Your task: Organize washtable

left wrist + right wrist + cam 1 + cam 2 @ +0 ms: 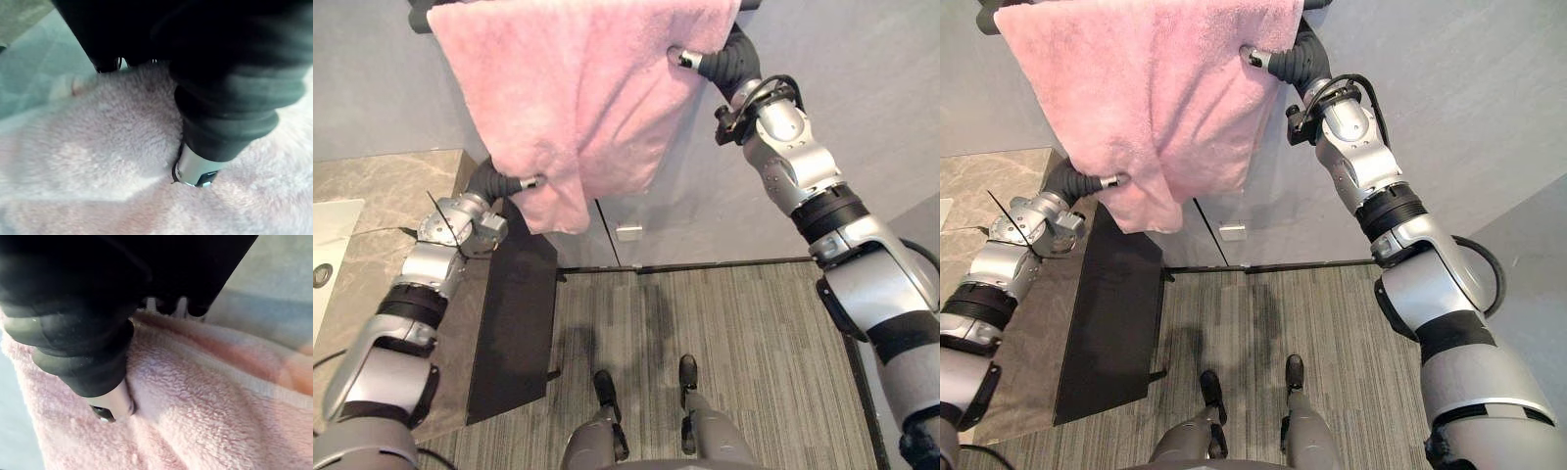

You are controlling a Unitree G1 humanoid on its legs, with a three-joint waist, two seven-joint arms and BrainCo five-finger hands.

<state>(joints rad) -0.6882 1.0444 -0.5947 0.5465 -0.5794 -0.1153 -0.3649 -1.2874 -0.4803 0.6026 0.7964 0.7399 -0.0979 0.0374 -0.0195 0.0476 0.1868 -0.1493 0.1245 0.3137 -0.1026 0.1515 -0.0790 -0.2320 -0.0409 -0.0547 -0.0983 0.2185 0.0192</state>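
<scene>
- Draped over a dark rail [987, 20] high against the wall: the pink towel [578, 88], hanging in folds.
- At its lower left edge: the left hand [499, 181], thumb laid on the front of the cloth. Fingers hidden behind it; cannot tell whether clamped or apart.
- At its upper right edge: the right hand [720, 61], thumb likewise on the cloth. Fingers hidden, grip impossible to tell.
- Lower left: a marble bench [391, 186] with a white basin [328, 245], and a dark side panel [514, 323].
- Underneath: grey striped carpet [724, 333].
</scene>
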